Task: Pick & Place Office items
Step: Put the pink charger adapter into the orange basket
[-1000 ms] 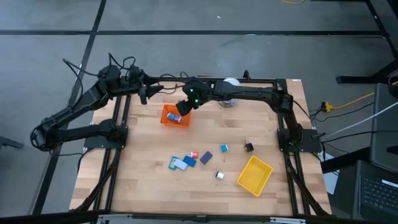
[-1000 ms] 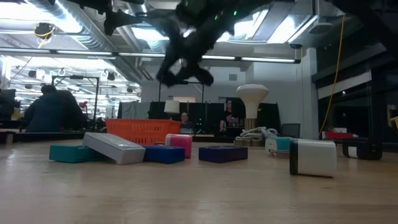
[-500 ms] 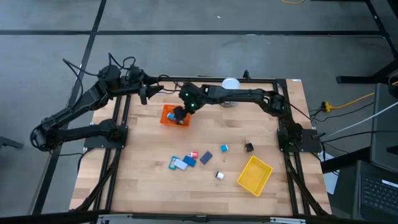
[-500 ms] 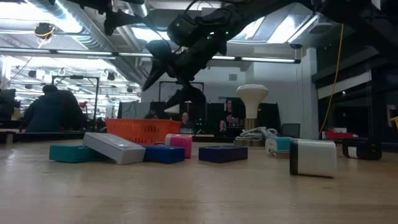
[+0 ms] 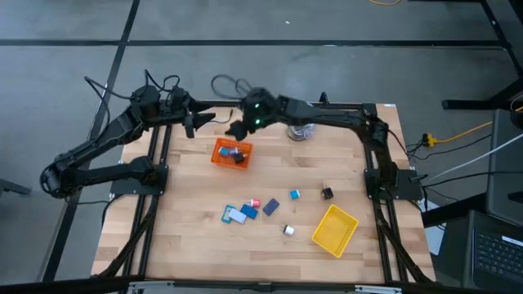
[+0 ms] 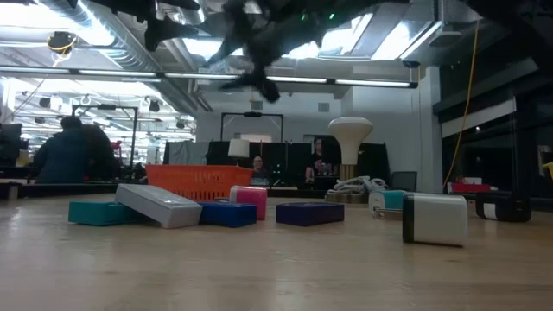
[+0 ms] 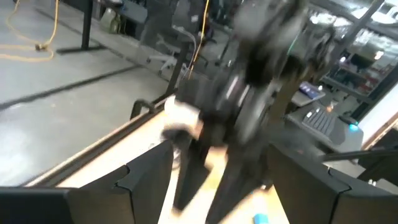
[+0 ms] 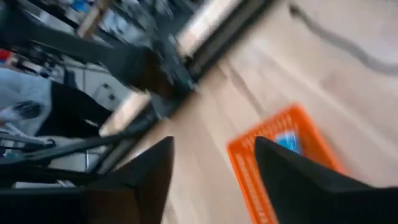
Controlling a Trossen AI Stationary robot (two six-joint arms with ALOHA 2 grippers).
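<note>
A wooden bench [image 5: 196, 237] holds scattered small office items, seen from above and from bench height

Nearest the front edge sits the yellow mesh tray [image 5: 335, 229], with a small white-and-black block [image 5: 288, 230] just beside it. In the low view this block [image 6: 435, 218] stands upright and looks hard and boxy, so its flat sides would likely suit a pinch across the width

Behind it lies a cluster near the bench's middle: a teal block [image 6: 99, 212], a long grey-white piece [image 6: 160, 206] tilted over its neighbours, a pink-and-white block [image 6: 251, 200], and navy blocks [image 6: 309, 213]. From above the cluster [image 5: 243, 212] lies touching or nearly so. A light blue piece [image 5: 294, 194] and a black piece [image 5: 327, 193] lie apart to its right. All appear light, rigid and smooth, so they may slide or tip if nudged. The tilted piece is probably best taken across its narrow width, and the crowded ones from above

Farther back is the orange mesh tray [image 5: 231, 153], already holding a few small items

Above and just behind that tray hangs the right hand [image 5: 237, 129], raised well off the bench. Its own view shows its dark fingers [image 8: 134, 180] spread apart with nothing between them, and the orange tray beyond

The left hand [image 5: 190, 122] waits at the back left edge, fingers parted in its own view, holding nothing

A white bulb-shaped lamp [image 5: 302, 131] stands at the far edge
</note>
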